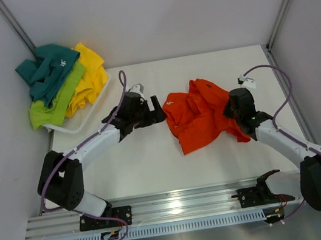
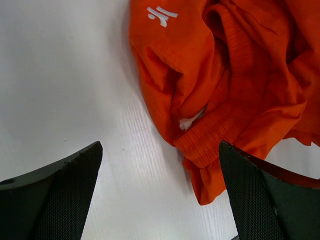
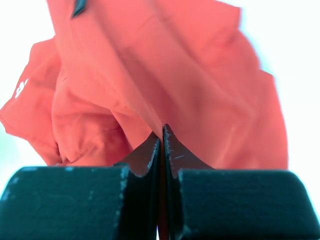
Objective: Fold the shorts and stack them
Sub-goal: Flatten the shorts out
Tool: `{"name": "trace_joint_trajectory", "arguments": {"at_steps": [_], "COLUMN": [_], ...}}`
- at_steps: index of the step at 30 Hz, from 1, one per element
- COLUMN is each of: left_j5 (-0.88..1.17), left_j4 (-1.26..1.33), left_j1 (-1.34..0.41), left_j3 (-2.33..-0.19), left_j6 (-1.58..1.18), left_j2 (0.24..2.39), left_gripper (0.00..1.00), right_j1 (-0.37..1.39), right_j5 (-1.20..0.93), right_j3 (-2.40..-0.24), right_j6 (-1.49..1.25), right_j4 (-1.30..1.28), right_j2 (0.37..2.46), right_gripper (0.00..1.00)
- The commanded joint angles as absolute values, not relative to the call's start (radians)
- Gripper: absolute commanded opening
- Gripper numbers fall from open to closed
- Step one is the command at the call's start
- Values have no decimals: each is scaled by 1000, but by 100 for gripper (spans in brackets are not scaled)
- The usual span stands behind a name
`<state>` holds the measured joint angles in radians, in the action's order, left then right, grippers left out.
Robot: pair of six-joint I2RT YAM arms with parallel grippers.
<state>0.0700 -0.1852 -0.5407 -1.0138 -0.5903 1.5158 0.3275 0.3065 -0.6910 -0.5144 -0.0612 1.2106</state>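
Right gripper (image 3: 162, 132) pinches a fold at the right edge of the orange shorts (image 1: 200, 116) on the table (image 1: 148, 159), left gripper (image 1: 158, 110) gaping empty beside them; limp, light cloth, probably best taken by its waistband (image 2: 210, 135).

shorts (image 1: 197, 120): table (image 1: 156, 170) centre | left gripper (image 1: 158, 111): just left of shorts | right gripper (image 1: 228, 111): at shorts' right edge | pile (image 1: 61, 81): far-left corner, on tray (image 1: 81, 126)
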Motion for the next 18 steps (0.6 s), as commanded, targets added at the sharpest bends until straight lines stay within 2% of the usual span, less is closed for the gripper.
{"name": "trace_joint_trajectory", "arguments": {"at_steps": [1,8,10,18], "left_j5": [46,23,8,32], "left_j4": [-120,-107,-107,-147], "left_j1": [-590,-701,-719,-729], "left_j3": [-1034,-1126,-1146,-1347], "left_j6": [-571,-560,-554,-511], "left_j2": [1552,1666,1695,1799], "left_gripper": [99,98,98,98], "right_j1": [263,117,100,84], "right_j5": [424,380,379,262], "right_j3": [-713,-588,-569,-561], "right_j6": [-581,-664,-670,-577], "right_j4": [-210,-250,-268,-258], "right_j2": [1091,914,888,739], "right_gripper": [4,3,0,0]}}
